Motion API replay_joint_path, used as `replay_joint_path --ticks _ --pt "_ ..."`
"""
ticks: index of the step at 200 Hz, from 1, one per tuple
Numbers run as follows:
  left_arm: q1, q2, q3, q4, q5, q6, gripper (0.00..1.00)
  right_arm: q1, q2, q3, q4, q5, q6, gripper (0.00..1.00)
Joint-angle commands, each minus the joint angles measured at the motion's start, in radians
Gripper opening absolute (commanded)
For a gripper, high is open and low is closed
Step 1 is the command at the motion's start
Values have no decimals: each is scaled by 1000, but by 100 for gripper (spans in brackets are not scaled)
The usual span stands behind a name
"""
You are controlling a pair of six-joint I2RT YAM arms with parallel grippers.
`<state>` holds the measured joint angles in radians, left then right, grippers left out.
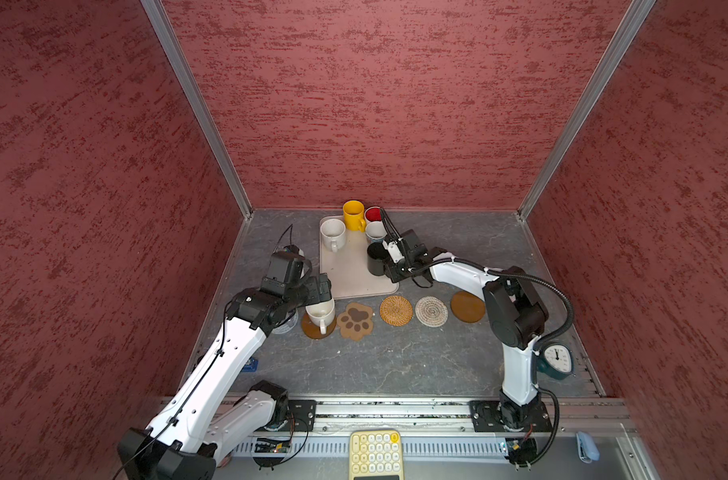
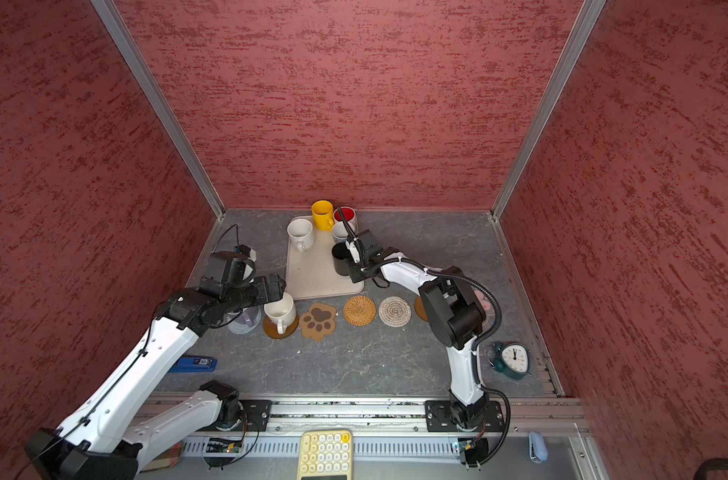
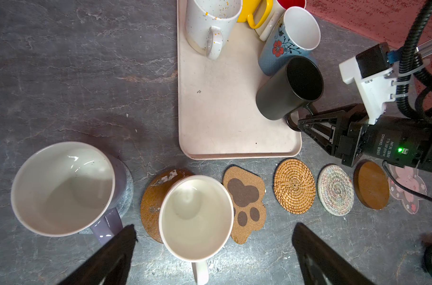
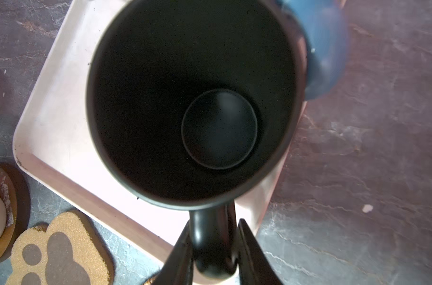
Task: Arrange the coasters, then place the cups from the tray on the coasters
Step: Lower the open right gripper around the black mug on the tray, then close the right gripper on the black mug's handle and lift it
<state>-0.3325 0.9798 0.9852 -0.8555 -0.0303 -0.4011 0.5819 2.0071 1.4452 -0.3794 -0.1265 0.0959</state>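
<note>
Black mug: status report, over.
Left end effector open above white mug. Right end effector closed on black mug handle, at tray corner. Blue mug close beside it.

Soft, even light; both top views were sharp. Glare marked the pale cup. Right wrist view was blurred: blue cup smeared, black cup murky inside.

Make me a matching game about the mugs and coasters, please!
Things:
1 black mug
2 yellow mug
3 cream mug
4 paw coaster

States:
A bare, no mug on it
B standing on an amber-brown disc
C handle between the fingers of the right gripper
D at the far end of the tray

Pairs: 1-C, 2-D, 3-B, 4-A
</note>
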Motion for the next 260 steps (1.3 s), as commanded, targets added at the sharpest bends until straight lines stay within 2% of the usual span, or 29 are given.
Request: replay_joint_path --ticks 1,18,35,50,164,260 --pt "15 -9 -19 18 18 22 99 6 13 32 -2 -2 -18 27" --pt "22 -19 -28 19 23 24 99 5 13 31 -3 -10 -17 21" --pt "27 -30 -35 13 26 25 99 6 10 31 -4 -24 -17 8" --pt "31 -38 -40 8 30 25 99 9 5 32 -10 -30 -16 0" --pt "37 -141 -56 -49 28 13 99 67 -104 6 -36 -18 -35 0" --pt "36 -220 -68 -97 64 4 99 191 -227 -91 -46 5 -23 0"
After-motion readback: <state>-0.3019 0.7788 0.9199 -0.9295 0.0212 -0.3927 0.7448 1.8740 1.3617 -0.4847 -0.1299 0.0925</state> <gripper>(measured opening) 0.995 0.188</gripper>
